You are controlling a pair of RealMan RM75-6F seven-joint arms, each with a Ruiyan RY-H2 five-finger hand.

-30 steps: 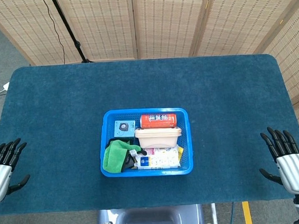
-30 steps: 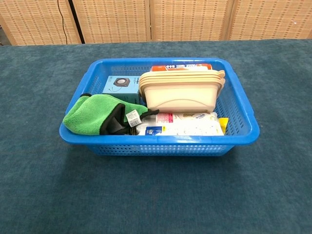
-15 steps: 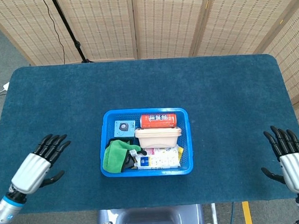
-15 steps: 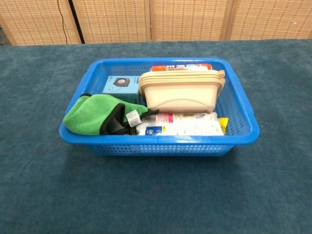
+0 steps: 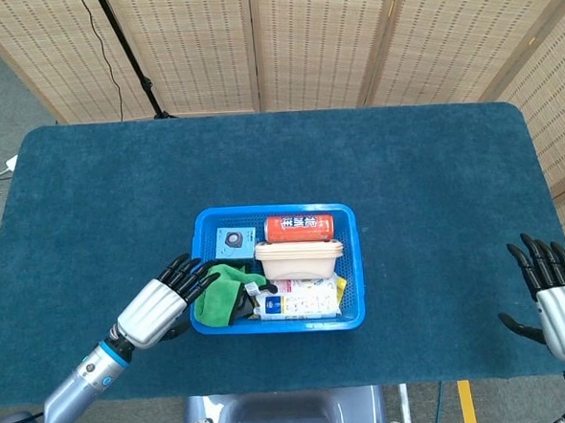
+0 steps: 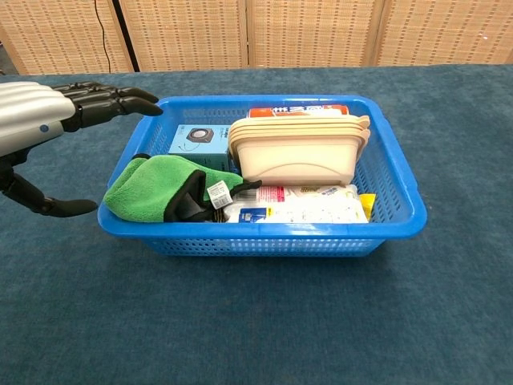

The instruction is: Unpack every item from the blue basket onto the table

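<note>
Left hand (image 5: 158, 306) extended forward, fingers spread, empty. Right hand (image 5: 560, 310) raised at side, fingers apart.

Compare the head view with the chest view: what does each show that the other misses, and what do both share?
Only the head view shows the right hand, open at the table's right edge, and the whole table outline. Only the chest view shows the basket's perforated front wall. Both show the blue basket, the open left hand at its left rim, the green cloth, the beige container and the red can.

L hand (image 5: 159, 307) moved in to blue basket (image 5: 351, 265) left rim, fingers spread.
</note>
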